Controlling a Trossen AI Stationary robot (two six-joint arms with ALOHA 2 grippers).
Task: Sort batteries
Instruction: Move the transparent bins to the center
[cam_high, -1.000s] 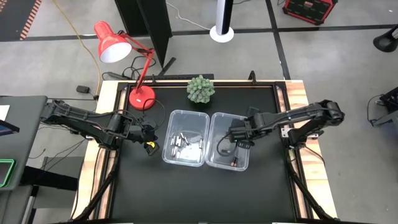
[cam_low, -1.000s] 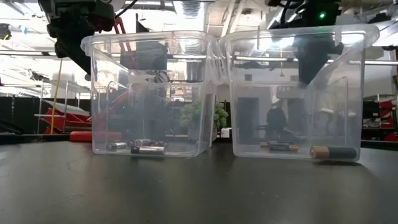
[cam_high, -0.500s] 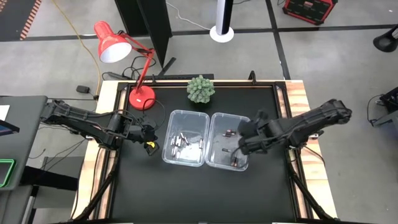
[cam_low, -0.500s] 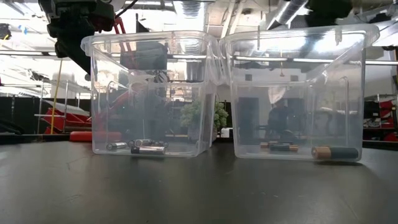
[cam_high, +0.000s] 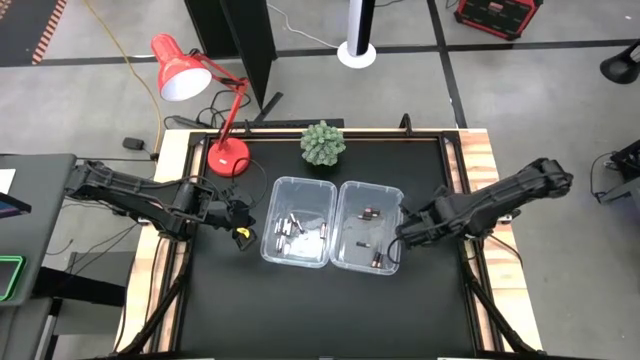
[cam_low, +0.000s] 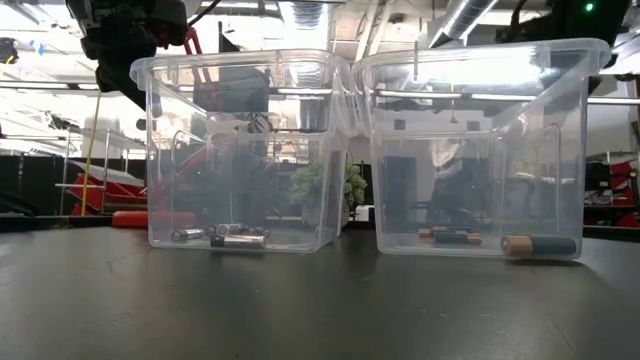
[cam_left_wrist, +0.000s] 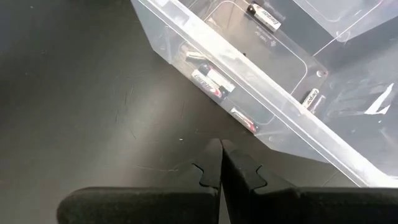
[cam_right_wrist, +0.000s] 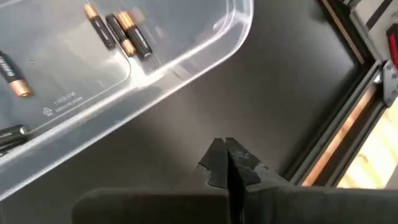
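Two clear bins stand side by side mid-table. The left bin (cam_high: 297, 220) holds several whitish-silver batteries (cam_left_wrist: 211, 79) lying on its floor. The right bin (cam_high: 368, 225) holds dark batteries with copper ends (cam_right_wrist: 118, 31), also flat on its floor. My left gripper (cam_left_wrist: 219, 155) is shut with nothing in it, above the black tabletop just left of the left bin (cam_left_wrist: 261, 81). My right gripper (cam_right_wrist: 225, 155) is shut with nothing in it, above the tabletop just outside the right bin's rim (cam_right_wrist: 186, 62), toward the table's right edge. In the high view they show as left gripper (cam_high: 243, 222) and right gripper (cam_high: 398, 240).
A red desk lamp (cam_high: 190, 75) stands with its base (cam_high: 228, 157) at the table's far left. A small green plant (cam_high: 323, 143) sits at the far edge behind the bins. Wooden rails (cam_high: 482, 190) border the black mat. Bare mat lies near the front edge (cam_high: 320, 310).
My right gripper has drawn out of the right bin and gone toward the table's right edge, ending outside the bin's right wall. The dark batteries it had hidden now show on the bin's floor. The left arm has kept still.
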